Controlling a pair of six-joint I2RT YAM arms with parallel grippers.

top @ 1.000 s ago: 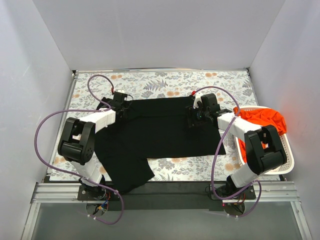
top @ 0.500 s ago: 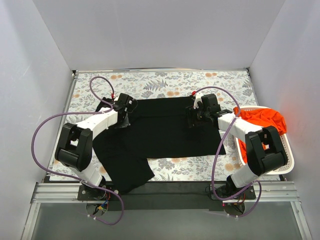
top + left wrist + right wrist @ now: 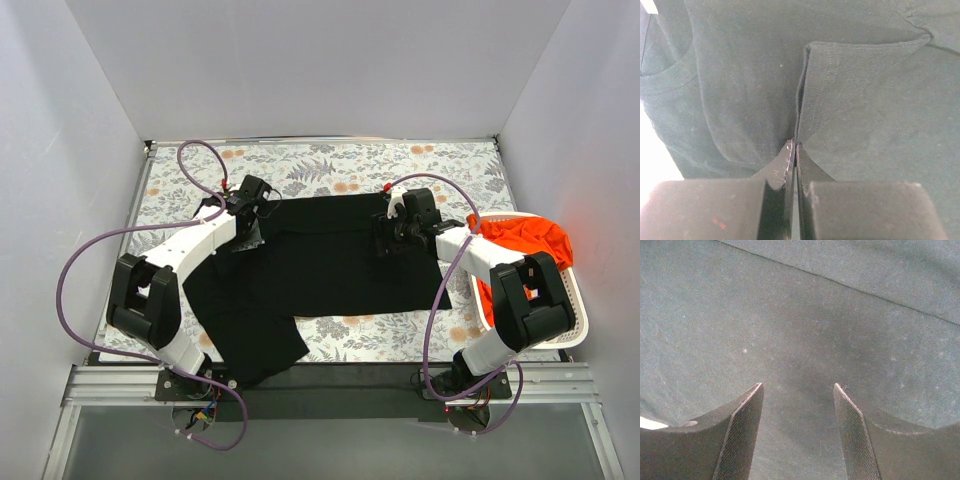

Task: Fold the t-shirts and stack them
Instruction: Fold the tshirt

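A plain black t-shirt (image 3: 330, 260) lies spread across the floral table, one part hanging toward the near edge. My left gripper (image 3: 252, 228) is at the shirt's far left part, shut on a raised fold of the black cloth (image 3: 805, 100); its tips (image 3: 795, 146) pinch the crease. The collar (image 3: 662, 80) shows at the left of that view. My right gripper (image 3: 388, 240) is open just over the shirt's right part, with only flat black cloth (image 3: 800, 325) between its fingers (image 3: 742, 430). The chest mark is not visible.
A white slatted basket (image 3: 580, 320) stands at the right table edge with an orange shirt (image 3: 525, 240) heaped in it. Grey walls close in the table on three sides. Purple cables loop over both arms.
My left gripper has risen a little over the shirt, carrying the pinched fold with it. The right arm has stayed put.
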